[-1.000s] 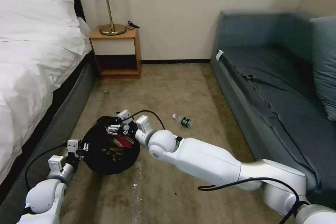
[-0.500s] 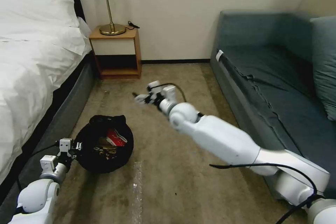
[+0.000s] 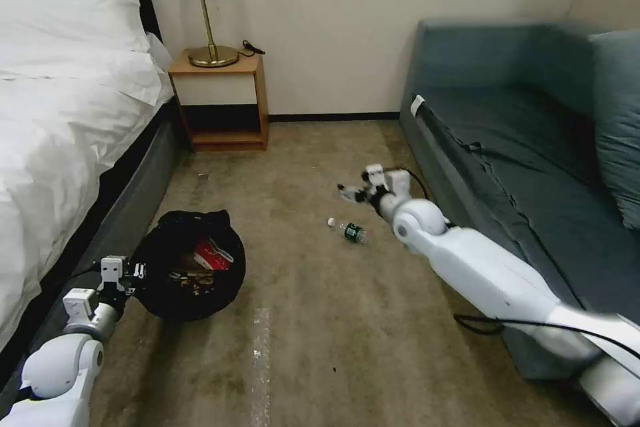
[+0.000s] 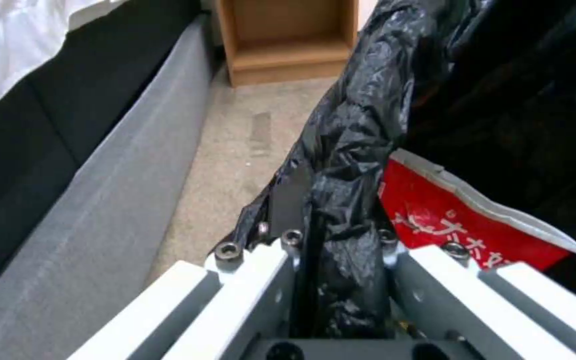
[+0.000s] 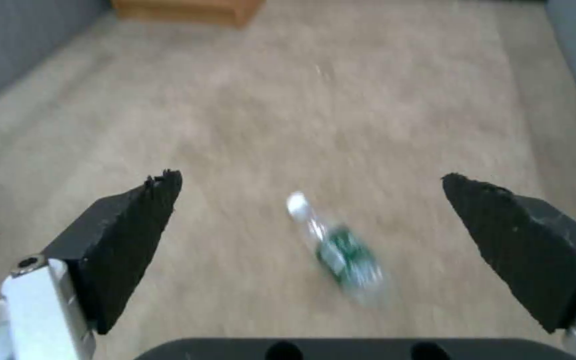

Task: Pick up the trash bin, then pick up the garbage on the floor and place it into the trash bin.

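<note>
The trash bin (image 3: 190, 277), wrapped in its crinkled black bag (image 4: 368, 125), sits low over the carpet at the left. My left gripper (image 3: 123, 271) is shut on the bin's bagged rim, its fingers (image 4: 261, 270) clamping the plastic. A red snack packet (image 3: 212, 255) (image 4: 461, 220) lies inside with some shiny brown litter. A small clear bottle (image 3: 347, 230) (image 5: 338, 250) with a green label and white cap lies on the floor mid-room. My right gripper (image 3: 350, 192) (image 5: 309, 181) hovers just beyond and above it, open, with nothing between its black pads (image 5: 128, 235).
A bed (image 3: 60, 147) runs along the left. The wooden nightstand (image 3: 220, 103) with a lamp stands at the back wall. A blue-grey sofa (image 3: 527, 147) lines the right, close to my right arm. Open carpet (image 3: 300, 320) lies between.
My right gripper has left the bin's mouth and swung right across the floor to above the bottle. The left arm and the bin have shifted slightly left.
</note>
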{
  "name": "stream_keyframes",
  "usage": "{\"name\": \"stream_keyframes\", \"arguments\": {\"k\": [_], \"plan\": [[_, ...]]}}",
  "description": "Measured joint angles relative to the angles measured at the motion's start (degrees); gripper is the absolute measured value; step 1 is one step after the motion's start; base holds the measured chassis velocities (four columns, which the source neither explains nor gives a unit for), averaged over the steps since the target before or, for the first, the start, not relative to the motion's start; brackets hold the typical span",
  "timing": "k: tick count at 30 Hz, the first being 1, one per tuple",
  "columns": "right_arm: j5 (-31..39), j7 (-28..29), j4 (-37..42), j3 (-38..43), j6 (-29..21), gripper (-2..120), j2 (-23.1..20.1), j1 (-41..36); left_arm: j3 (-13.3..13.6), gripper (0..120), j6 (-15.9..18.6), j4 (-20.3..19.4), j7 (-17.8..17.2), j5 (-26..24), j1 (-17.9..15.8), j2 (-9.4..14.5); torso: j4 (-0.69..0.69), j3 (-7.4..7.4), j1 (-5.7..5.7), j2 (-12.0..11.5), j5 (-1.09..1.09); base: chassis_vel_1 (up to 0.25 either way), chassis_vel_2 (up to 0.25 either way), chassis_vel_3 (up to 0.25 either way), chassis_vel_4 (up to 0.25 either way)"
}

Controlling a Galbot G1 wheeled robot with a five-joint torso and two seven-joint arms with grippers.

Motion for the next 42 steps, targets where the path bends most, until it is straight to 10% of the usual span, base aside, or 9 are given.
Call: {"name": "stream_keyframes", "arguments": {"k": [42], "plan": [[-5.0,-5.5,0.3,11.5,1.1,100,1.0,-14.0,-1.7,1,-0.3,-1.6,0.1,-3.0,2.0,1.6,0.01,0.0,0.0,0.0,-0.01,0.0,0.0,0.0,0.0]]}}
